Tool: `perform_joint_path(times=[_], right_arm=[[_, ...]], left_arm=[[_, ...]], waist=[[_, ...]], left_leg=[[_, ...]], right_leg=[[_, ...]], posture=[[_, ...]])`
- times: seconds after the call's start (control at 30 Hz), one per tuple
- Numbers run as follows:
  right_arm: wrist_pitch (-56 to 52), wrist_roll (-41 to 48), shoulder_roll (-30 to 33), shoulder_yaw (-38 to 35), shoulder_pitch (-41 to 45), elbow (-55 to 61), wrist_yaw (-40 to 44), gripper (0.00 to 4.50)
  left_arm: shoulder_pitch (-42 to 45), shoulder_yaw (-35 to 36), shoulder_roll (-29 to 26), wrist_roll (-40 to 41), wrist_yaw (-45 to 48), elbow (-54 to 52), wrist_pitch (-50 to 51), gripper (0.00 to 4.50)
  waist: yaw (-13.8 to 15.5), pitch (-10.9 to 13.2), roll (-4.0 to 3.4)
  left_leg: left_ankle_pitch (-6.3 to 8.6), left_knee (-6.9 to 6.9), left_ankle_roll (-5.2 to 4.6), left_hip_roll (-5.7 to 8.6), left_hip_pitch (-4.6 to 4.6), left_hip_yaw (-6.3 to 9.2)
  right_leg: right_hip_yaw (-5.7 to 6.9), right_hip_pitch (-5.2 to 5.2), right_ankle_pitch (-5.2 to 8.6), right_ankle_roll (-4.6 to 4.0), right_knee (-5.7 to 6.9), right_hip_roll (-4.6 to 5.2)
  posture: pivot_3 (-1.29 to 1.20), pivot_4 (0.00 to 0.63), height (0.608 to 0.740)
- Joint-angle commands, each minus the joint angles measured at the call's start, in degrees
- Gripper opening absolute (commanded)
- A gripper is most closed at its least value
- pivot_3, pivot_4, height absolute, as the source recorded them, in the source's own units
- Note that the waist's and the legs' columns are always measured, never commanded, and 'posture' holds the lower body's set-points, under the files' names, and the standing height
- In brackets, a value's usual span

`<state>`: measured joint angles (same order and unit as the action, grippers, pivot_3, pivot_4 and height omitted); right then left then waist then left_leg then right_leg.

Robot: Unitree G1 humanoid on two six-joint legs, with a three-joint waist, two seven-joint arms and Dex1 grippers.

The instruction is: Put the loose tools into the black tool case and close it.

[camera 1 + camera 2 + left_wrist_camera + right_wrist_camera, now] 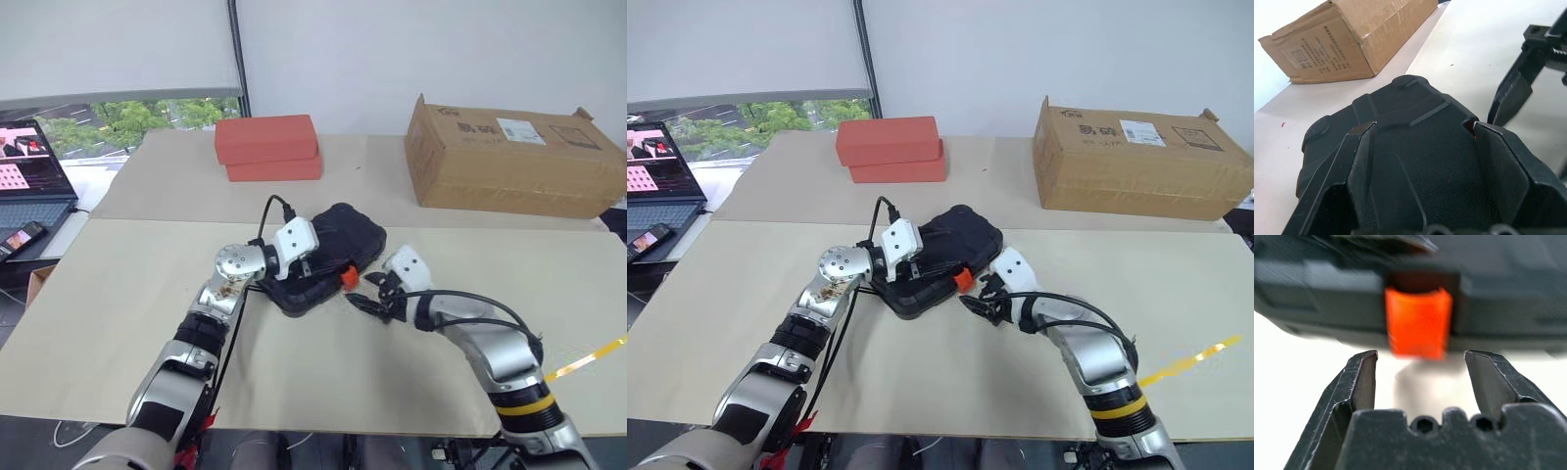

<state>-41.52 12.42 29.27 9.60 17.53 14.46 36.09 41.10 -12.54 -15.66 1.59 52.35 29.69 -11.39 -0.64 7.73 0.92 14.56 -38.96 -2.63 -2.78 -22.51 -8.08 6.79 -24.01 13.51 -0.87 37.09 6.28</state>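
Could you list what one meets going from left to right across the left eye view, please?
Laptop → red boxes → black tool case with its orange latch → right hand → cardboard box.

R hand (1420, 377) fingers apart, just short of case's (1312, 284) orange latch (1418, 322).

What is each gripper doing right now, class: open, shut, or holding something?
Left gripper: open, fingers resting on the black tool case lid.
Right gripper: open, empty, facing the orange latch.
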Motion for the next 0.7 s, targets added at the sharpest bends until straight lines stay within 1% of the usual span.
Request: perform_joint_path(times=[0.03,0.13,0.17,0.2,0.4,0.6,0.7], right_arm=[[-1.2,0.61,-0.37,-0.08,0.61,2.17,-0.14,1.85],[-1.34,0.64,-1.85,0.57,2.46,1.65,-0.65,0.91],[-1.34,0.61,-2.37,0.71,3.12,1.27,-0.72,0.38],[-1.25,0.47,-2.84,0.86,3.8,0.81,-0.77,0.06],[0.03,-0.79,-5.21,1.46,7.87,-2.99,-1.5,0.01],[0.33,-1.36,-5.35,2.19,7.54,-4.22,-1.38,0.01],[0.0,-0.79,-5.19,1.39,6.75,-3.28,-1.17,0.01]], left_arm=[[-1.42,-1.38,0.08,-1.5,0.14,2.36,0.78,3.37],[-1.46,-1.3,0.03,-1.49,0.09,2.37,0.7,3.37],[-1.5,-1.22,0.05,-1.41,0.06,2.34,0.52,3.37],[-1.57,-1.08,0.12,-1.16,0.12,2.17,0.37,3.37],[-1.81,-1.13,0.32,-0.86,0.54,1.38,0.63,3.37],[-2.23,-1.18,0.52,-0.84,0.49,1.05,0.71,3.37],[-2.67,-0.39,0.24,-0.28,0.06,0.27,1.36,3.37]], waist=[[-0.03,0.0,-0.01],[-0.05,-0.01,-0.01],[-0.07,-0.01,-0.01],[-0.06,-0.01,-0.01],[-0.22,-0.01,-0.01],[-0.2,-0.01,-0.01],[-0.2,-0.01,-0.01]], left_leg=[[0.0,0.0,0.0,0.0,0.0,0.0],[0.0,0.0,0.0,-0.01,0.01,0.0],[0.0,0.0,0.0,-0.01,0.01,0.0],[0.0,0.0,0.0,-0.01,0.01,0.0],[0.0,0.0,0.0,-0.01,0.0,-0.02],[-0.01,0.01,0.01,-0.03,-0.01,-0.02],[0.0,0.01,0.0,-0.03,-0.01,-0.03]], right_leg=[[0.0,0.0,0.01,0.02,0.0,0.0],[-0.01,0.0,0.1,0.18,0.0,0.0],[-0.01,-0.01,0.11,0.19,0.0,0.0],[-0.02,-0.01,0.11,0.19,0.01,0.0],[-0.03,-0.03,0.0,0.0,0.01,0.0],[-0.02,-0.04,0.0,0.01,0.01,-0.02],[-0.03,-0.04,0.0,0.01,0.0,0.0]], posture=[[0.0,0.15,0.711],[0.0,0.15,0.711],[0.0,0.15,0.711],[0.0,0.15,0.711],[0.0,0.15,0.711],[0.0,0.15,0.711],[0.0,0.15,0.711]])
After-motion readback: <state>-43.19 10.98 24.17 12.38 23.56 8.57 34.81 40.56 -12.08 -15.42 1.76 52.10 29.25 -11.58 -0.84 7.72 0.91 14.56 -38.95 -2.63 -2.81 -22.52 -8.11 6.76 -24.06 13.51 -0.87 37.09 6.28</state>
